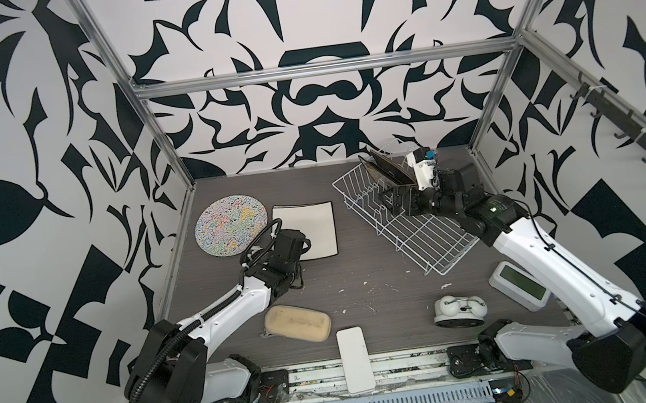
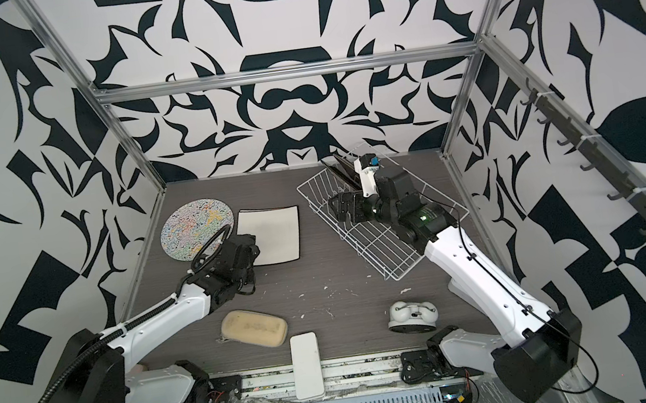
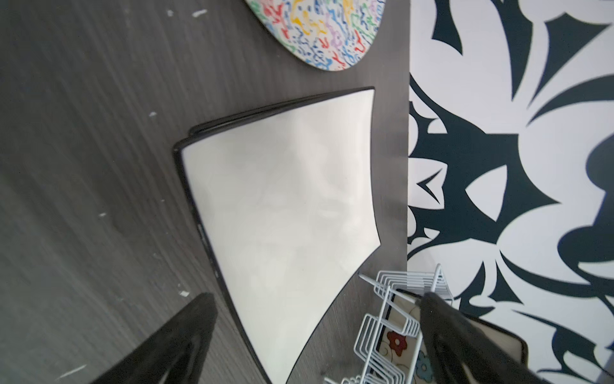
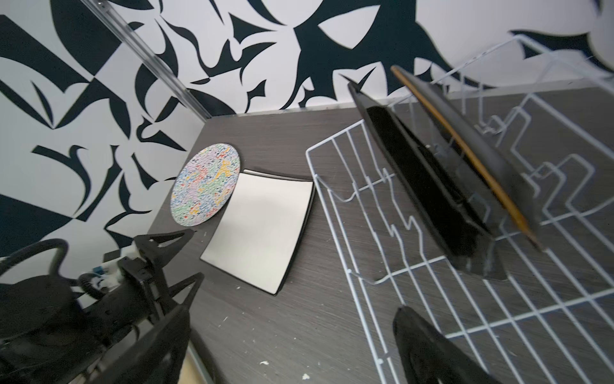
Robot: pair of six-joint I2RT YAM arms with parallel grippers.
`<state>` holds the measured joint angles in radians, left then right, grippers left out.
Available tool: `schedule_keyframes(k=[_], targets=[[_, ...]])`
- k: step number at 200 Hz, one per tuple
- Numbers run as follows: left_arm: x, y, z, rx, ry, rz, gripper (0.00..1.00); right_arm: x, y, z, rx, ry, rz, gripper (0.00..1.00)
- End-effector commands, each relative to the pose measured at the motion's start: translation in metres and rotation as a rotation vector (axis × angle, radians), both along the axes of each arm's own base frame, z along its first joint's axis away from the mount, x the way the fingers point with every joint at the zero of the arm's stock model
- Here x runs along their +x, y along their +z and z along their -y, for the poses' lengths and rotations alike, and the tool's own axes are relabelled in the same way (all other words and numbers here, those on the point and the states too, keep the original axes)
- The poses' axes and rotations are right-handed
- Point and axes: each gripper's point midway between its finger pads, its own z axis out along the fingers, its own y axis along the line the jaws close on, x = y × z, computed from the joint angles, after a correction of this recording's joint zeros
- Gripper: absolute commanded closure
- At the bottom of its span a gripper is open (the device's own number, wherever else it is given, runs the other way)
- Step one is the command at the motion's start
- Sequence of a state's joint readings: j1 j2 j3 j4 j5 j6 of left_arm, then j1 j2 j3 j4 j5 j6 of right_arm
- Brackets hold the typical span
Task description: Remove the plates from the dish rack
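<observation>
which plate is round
The multicolour squiggle plate, lying flat at the left. The white plate beside it and the two dark plates standing in the rack are square.

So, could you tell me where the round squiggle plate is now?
In both top views the round plate lies flat on the table, far left, beside the white square plate.
</observation>
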<state>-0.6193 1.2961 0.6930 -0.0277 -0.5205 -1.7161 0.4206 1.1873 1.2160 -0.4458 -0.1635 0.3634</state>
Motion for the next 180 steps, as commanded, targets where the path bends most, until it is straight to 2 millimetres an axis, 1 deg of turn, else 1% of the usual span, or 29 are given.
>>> schedule_keyframes(k=[1, 10, 26, 45, 54, 71, 84, 94, 135, 154, 159, 180], targets=[[0.012, 0.028, 0.021, 0.125, -0.198, 0.138, 0.01, 0.002, 0.013, 0.028, -0.178, -0.064, 0.084, 0.01], [0.014, 0.036, 0.029, 0.137, -0.247, 0.172, 0.01, 0.003, 0.011, 0.034, -0.222, -0.080, 0.090, 0.01], [0.022, 0.044, 0.048, 0.143, -0.343, 0.242, 0.01, 0.005, 0.012, 0.043, -0.294, -0.092, 0.109, 0.01], [0.030, 0.059, 0.080, 0.141, -0.495, 0.376, 0.01, 0.006, 0.007, 0.047, -0.378, -0.070, 0.099, 0.03], [0.031, 0.061, 0.091, 0.114, -0.533, 0.398, 0.01, 0.008, 0.003, 0.049, -0.414, -0.066, 0.088, 0.04], [0.035, 0.064, 0.107, 0.088, -0.596, 0.432, 0.01, 0.012, -0.004, 0.053, -0.481, -0.061, 0.063, 0.10], [0.037, 0.066, 0.117, 0.092, -0.637, 0.437, 0.01, 0.016, -0.008, 0.054, -0.514, -0.054, 0.045, 0.21], [0.039, 0.065, 0.119, 0.096, -0.645, 0.423, 0.01, 0.020, -0.011, 0.054, -0.532, -0.056, 0.034, 0.24], [0.041, 0.068, 0.120, 0.110, -0.647, 0.426, 0.00, 0.033, -0.017, 0.050, -0.561, -0.049, 0.019, 0.27], [0.040, 0.071, 0.118, 0.119, -0.648, 0.431, 0.01, 0.040, -0.022, 0.046, -0.579, -0.033, 0.004, 0.28], [0.040, 0.071, 0.118, 0.119, -0.648, 0.432, 0.01, 0.044, -0.022, 0.051, -0.610, -0.059, 0.005, 0.29], [0.039, 0.070, 0.115, 0.125, -0.639, 0.430, 0.01, 0.055, -0.025, 0.053, -0.670, -0.092, 0.000, 0.38]])
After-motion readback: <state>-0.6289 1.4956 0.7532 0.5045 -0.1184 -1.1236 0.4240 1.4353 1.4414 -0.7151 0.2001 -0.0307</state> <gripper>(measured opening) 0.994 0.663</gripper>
